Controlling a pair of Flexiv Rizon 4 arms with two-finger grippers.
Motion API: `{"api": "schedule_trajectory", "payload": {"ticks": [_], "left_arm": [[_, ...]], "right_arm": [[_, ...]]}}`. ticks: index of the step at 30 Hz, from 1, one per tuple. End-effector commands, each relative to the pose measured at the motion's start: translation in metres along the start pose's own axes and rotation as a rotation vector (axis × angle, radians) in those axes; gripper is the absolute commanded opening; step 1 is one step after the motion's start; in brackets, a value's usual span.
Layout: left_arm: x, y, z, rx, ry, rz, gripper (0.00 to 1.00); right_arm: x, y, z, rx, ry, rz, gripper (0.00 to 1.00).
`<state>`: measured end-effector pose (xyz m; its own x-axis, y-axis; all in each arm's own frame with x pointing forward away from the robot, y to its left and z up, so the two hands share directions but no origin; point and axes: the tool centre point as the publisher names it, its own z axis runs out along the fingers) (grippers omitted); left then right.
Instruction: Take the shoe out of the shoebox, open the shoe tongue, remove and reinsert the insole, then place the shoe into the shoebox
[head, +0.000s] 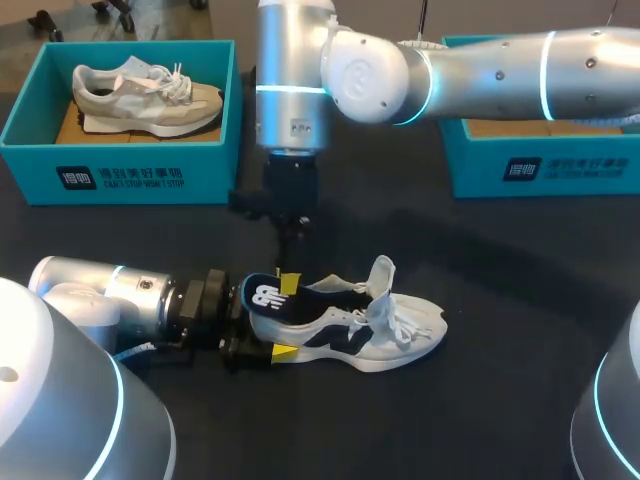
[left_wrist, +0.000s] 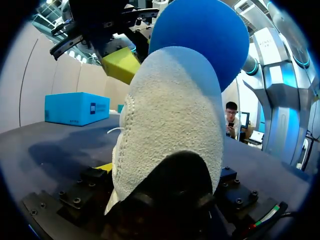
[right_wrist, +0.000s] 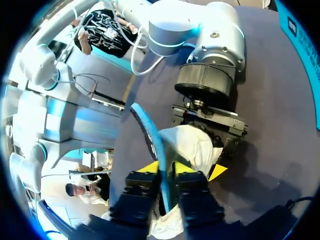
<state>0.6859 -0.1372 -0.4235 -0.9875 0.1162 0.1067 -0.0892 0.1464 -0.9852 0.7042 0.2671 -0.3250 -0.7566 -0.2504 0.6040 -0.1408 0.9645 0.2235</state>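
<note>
Horizontal left claw (head: 270, 320) clasps the knit white shoe (head: 385, 338) at its heel; vertical right claw (right_wrist: 167, 169) pinches the thin, curved blue insole (right_wrist: 150, 136).

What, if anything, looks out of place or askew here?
Only the blue insole, standing partly out of the heel of the white shoe, pinched by the right gripper while the left gripper clamps the heel. That fits the task; nothing looks spilled or damaged.

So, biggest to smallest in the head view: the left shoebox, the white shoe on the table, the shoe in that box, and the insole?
1. left shoebox
2. white shoe on the table
3. boxed shoe
4. insole, partly hidden in the shoe, smallest
</note>
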Motion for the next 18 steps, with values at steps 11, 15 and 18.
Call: {"api": "schedule_trajectory", "payload": {"ticks": [11,15,18], "left_arm": [[0.000,0.002,-0.001,-0.001,-0.002,0.000,0.00],[0.000,0.002,-0.001,-0.001,-0.002,0.000,0.00],[0.000,0.002,-0.001,-0.001,-0.002,0.000,0.00]], "right_arm": [[0.011,-0.017,-0.008,-0.098,0.027,-0.002,0.52],[0.014,-0.018,-0.006,-0.108,0.034,0.019,0.52],[0.019,-0.019,-0.006,-0.115,0.008,0.054,0.50]]}}
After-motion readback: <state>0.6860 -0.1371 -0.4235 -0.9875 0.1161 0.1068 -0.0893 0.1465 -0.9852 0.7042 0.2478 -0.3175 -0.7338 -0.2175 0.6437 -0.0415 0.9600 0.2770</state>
